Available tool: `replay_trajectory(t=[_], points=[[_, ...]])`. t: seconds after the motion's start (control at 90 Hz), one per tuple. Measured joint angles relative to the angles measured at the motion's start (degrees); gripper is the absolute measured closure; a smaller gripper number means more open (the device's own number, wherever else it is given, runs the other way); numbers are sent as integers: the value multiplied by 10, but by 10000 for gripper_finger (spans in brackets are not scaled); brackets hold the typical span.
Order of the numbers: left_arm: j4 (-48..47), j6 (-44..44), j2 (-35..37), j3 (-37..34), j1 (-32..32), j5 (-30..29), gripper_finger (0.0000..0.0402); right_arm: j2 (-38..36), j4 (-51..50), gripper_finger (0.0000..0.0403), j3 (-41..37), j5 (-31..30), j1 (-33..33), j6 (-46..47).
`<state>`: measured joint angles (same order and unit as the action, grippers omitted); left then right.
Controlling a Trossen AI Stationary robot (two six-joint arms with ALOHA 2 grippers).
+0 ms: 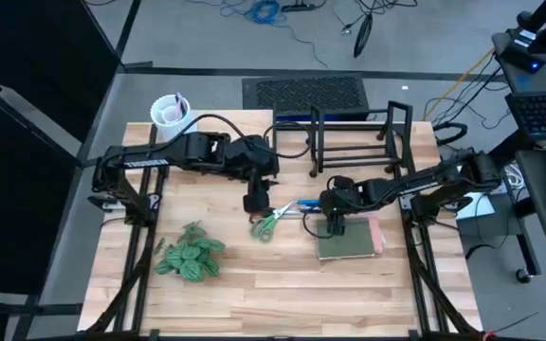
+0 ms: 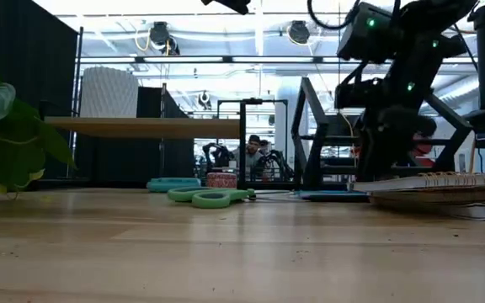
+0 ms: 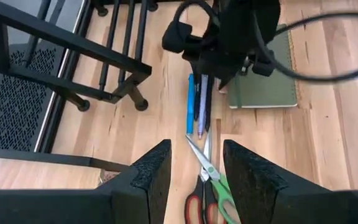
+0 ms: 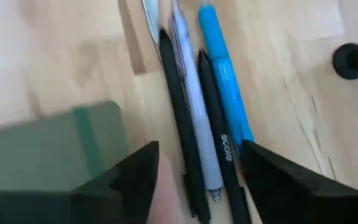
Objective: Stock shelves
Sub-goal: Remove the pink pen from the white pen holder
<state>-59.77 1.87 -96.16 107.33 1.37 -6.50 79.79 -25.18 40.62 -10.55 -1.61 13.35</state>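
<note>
Pale butcher-block bench: the right gripper hangs with jaws apart over a row of pens beside a green notebook, apparently lining up a pick; the left gripper, also parted, hovers above green scissors. Unstocked, the black wire rack and the wooden riser shelf stand at the far edge

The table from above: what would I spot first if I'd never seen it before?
Probably the two dark arms meeting mid-table: the left gripper hangs open over green-handled scissors, and the right gripper, also open, hangs over a row of pens beside a green notebook. Then the leafy plant near the front left, and the black wire rack at the back edge.
</note>
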Motion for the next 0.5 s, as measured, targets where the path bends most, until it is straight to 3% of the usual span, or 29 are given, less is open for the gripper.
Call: replay_trajectory(t=[0.289,0.5], points=[[10,-27,5,0,3,0,269,-120,67,171,0,17,-14,39],[0,-52,33,0,15,-18,269,-136,192,170,0,16,-29,-4]])
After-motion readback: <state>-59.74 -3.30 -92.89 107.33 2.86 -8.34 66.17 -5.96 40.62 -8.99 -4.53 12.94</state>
